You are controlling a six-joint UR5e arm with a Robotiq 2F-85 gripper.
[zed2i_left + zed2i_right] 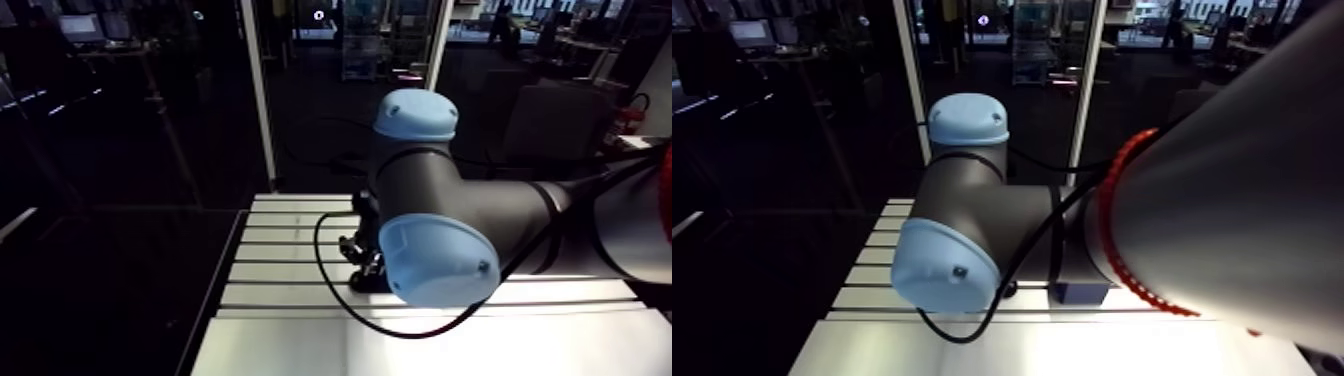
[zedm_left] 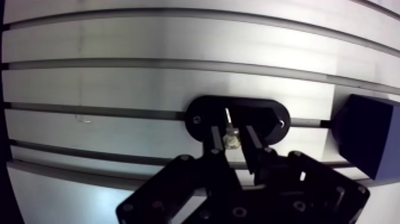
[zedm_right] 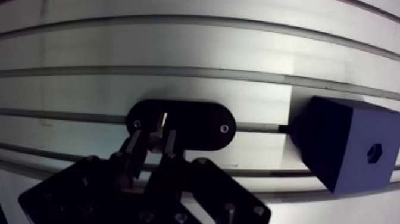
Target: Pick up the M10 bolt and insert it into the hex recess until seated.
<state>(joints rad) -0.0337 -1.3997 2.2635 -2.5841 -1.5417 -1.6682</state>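
**Bolt between the open jaws over the black plate**

We find the M10 bolt, small and bright, between the jaws. They stand only a narrow gap apart and are clear of its two sides. The bolt sits over a black oval plate that straddles one slot of the surface. We cannot tell whether it touches the plate.

Past the plate's rounded end, along the same slot and apart from it, rests a dark block. The hex recess shows on the top face of the block. A short stretch of bare slot lies between plate and block.

Ahead of the jaws we see only wide bare strips of the surface, and the side away from the block is just as open. In the arm view the jaws hang low over the surface, well in from its long side edge, where it drops off into the dark
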